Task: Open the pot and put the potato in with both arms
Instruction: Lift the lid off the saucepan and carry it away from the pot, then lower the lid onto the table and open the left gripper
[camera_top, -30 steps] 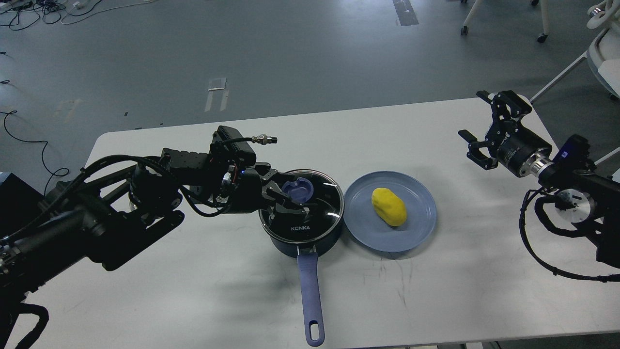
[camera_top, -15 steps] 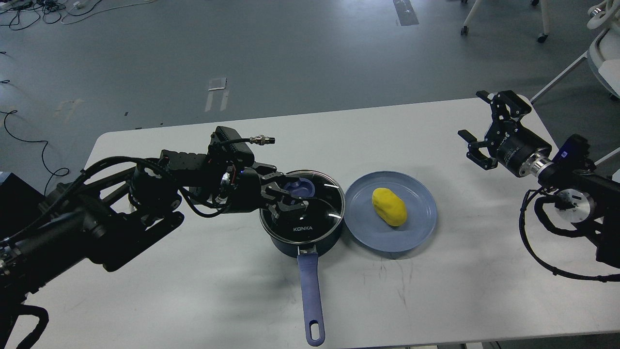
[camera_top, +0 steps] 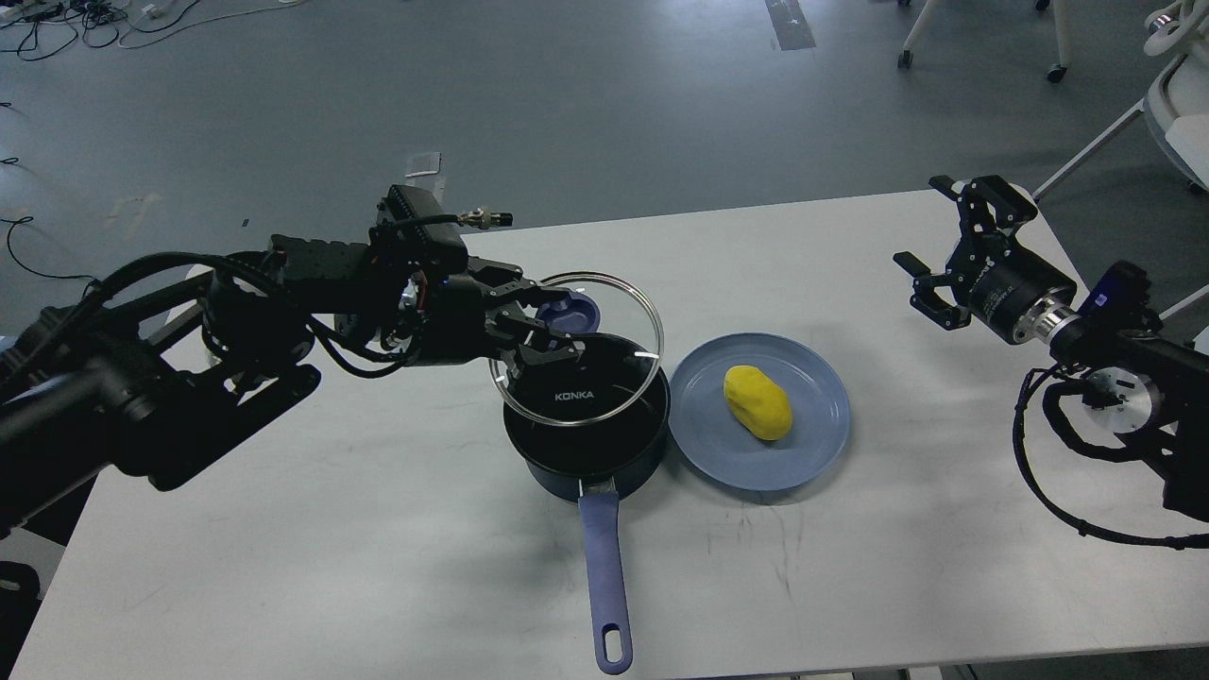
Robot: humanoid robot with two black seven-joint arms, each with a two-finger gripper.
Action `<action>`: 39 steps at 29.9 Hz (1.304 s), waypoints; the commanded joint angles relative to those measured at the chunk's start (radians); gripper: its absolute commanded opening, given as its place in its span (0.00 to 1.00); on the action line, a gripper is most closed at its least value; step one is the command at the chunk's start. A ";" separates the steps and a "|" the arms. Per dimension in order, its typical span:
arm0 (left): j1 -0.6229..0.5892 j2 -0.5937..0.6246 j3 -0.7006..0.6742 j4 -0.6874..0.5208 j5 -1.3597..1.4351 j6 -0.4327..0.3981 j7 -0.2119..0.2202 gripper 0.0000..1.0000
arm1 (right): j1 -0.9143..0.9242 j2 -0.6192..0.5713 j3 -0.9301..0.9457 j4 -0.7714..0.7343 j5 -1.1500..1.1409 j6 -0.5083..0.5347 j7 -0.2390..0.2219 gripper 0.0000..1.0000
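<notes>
- Left end effector [camera_top: 548, 335]: fingers clenched on the blue knob of the round clear glass lid [camera_top: 578, 351]. Lid held tilted above the dark round pot [camera_top: 587, 439], its near edge low over the pot mouth, far edge raised; "KONKA" printed on the glass.
- Right end effector [camera_top: 930, 255]: fingers spread wide, grasping nothing, hovering over the bench's far right corner, well apart from everything else.
- Pot sits near the middle of the bench; its long blue handle [camera_top: 604, 576] runs toward the near edge, hanging loop at the tip.
- Yellow oval potato [camera_top: 758, 401] lies on the round blue plate [camera_top: 822, 444], just beside the pot on its right; plate rim and pot look to be touching or almost so, cannot tell which.
- Bench [camera_top: 378, 567]: white top, rounded corners, faint scuff marks near the near edge.
- Room: grey floor [camera_top: 567, 104] beyond the far edge, loose black cables at far left, white chair legs at far right.
- Count: one pot, one lid, one potato, one plate, two arms.
</notes>
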 commanded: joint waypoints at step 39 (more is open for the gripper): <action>0.386 0.218 0.144 0.333 -0.191 0.406 0.000 0.58 | -0.020 -0.009 -0.002 0.000 0.000 0.000 0.000 1.00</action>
